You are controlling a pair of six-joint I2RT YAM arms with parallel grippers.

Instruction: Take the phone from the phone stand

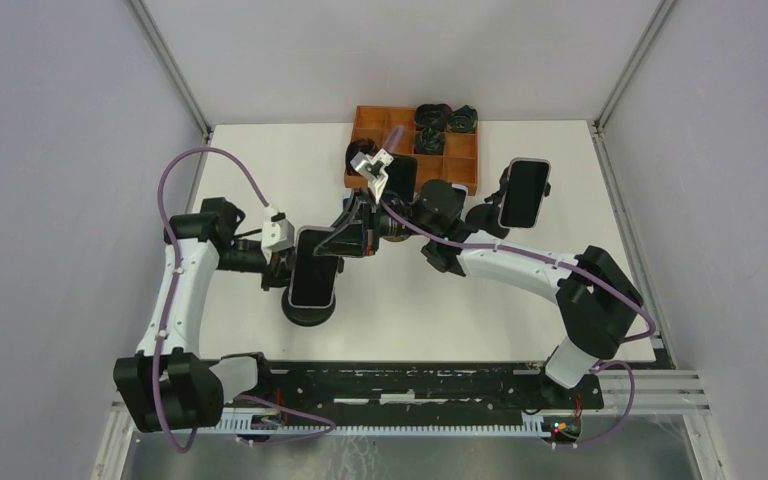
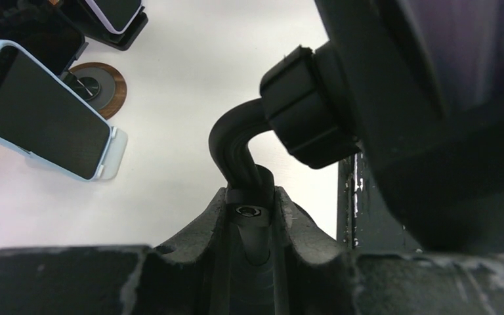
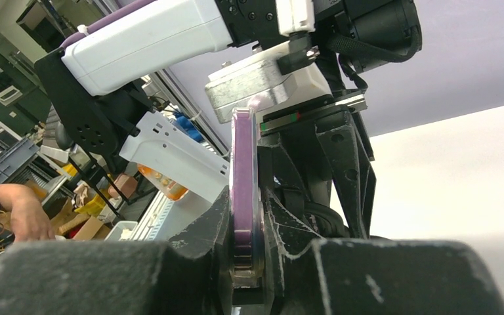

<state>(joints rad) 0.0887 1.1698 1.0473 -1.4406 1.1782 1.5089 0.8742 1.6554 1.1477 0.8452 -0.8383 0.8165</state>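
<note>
"Between the jaws of the right gripper (image 3: pixel 244 203) we've got the phone (image 3: pixel 243 164), purple edge pinched tight, right?"

"Yep. And the jaws of the left gripper (image 2: pixel 251 197) are squeezed onto the neck of the phone stand (image 2: pixel 233 144). Farther past those jaws, off left, we see a blue-cased phone (image 2: pixel 39 111)."

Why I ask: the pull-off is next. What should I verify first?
1. Right pincer shut on the phone edge: ok.
2. Left pincer bracing the stand neck: ok.
3. Phone released from the stand's cradle: cannot tell.
4. Right arm clear of the neighbouring phone: cannot tell, they look close from above.
5. Bare table nearby for setting the phone down: ok.
</note>
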